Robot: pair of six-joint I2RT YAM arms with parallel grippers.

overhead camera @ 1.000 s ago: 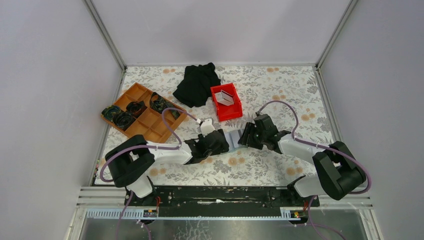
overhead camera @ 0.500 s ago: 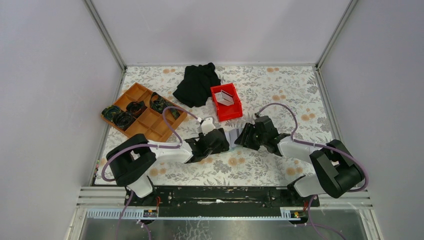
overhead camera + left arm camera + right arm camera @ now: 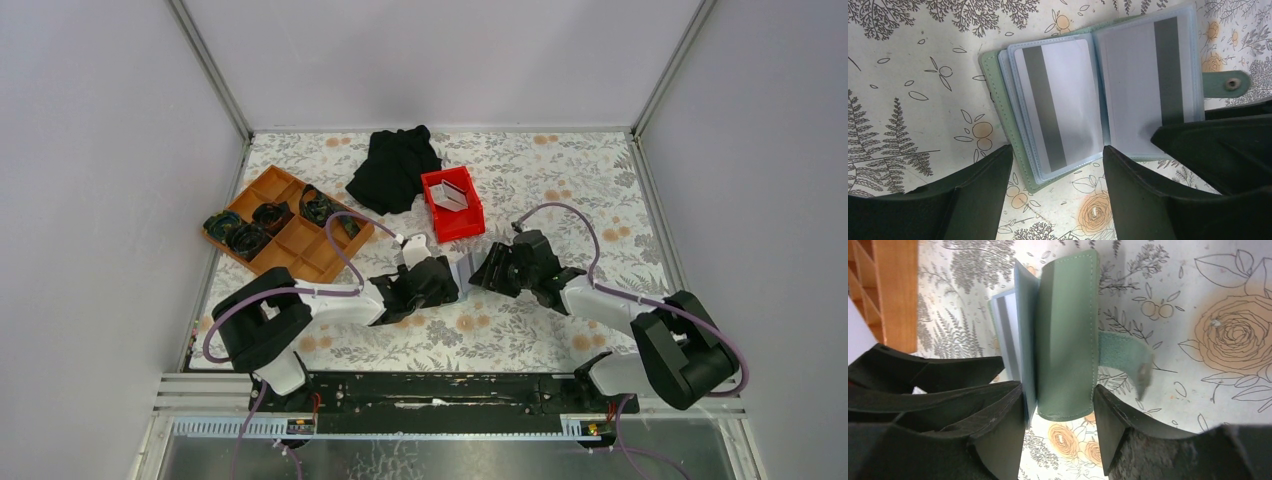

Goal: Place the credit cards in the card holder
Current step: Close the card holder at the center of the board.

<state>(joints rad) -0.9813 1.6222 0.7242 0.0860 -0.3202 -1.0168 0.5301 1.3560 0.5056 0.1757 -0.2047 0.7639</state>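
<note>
Top view: the card holder (image 3: 463, 270) sits mid-counter (image 3: 560, 170), right between the left claw (image 3: 450, 285) and the right claw (image 3: 478, 275). Some credit cards (image 3: 450, 195) are in the red bin (image 3: 470, 228) behind it.

Left wrist: the holder lies open with two striped cards in its clear sleeves. The left claw (image 3: 1058, 152) is spread wide around the near edge, not pinching.

Right wrist: the green cover stands up between the right claw's (image 3: 1058, 390) jaws. Honestly can't tell if it's gripped or just straddled.
</note>
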